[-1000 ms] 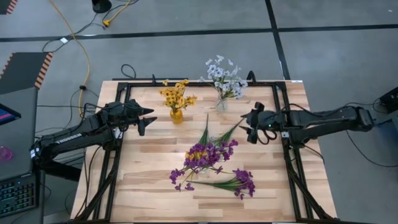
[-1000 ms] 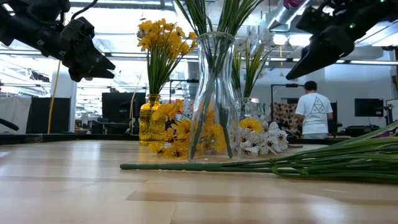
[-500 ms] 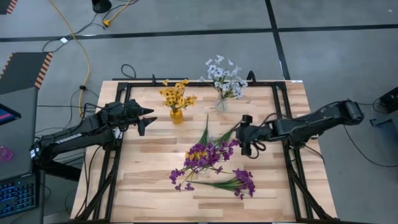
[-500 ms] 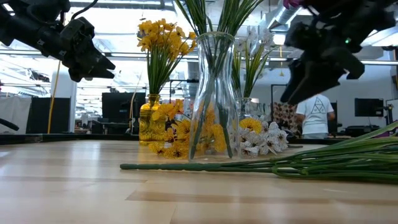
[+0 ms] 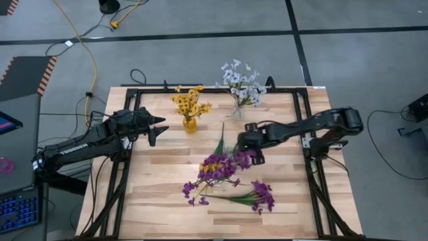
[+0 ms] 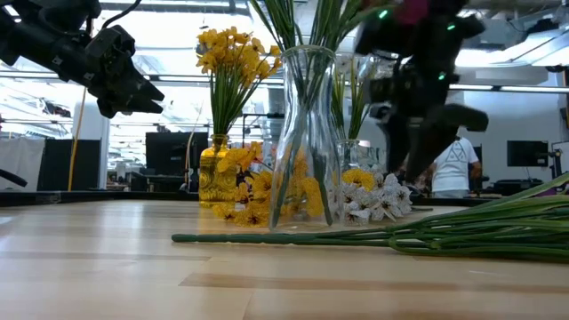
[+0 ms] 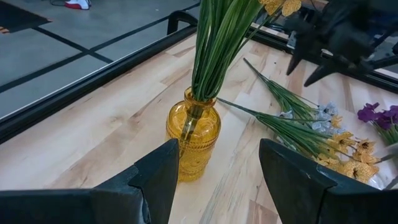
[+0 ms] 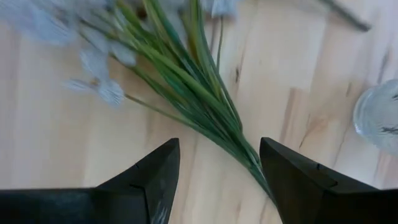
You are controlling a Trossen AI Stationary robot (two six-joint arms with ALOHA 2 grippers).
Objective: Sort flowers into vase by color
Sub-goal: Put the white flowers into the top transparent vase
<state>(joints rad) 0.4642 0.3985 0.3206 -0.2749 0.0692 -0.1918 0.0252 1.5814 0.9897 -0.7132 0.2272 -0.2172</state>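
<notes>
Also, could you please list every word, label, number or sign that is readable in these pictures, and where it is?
No text can be read.
White lettering on the left arm: too small to read.
White triangle mark on the person's shirt, no letters legible.

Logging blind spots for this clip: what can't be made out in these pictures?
- Right wrist view: the flower heads ahead of the right hand are blurred, so their colour is unclear; the clear vase is cut by the edge.
- Low view: the right hand is a dark blur, its fingers indistinct.
- High view: whether the right hand touches the purple flowers; the arm covers the contact.
</notes>
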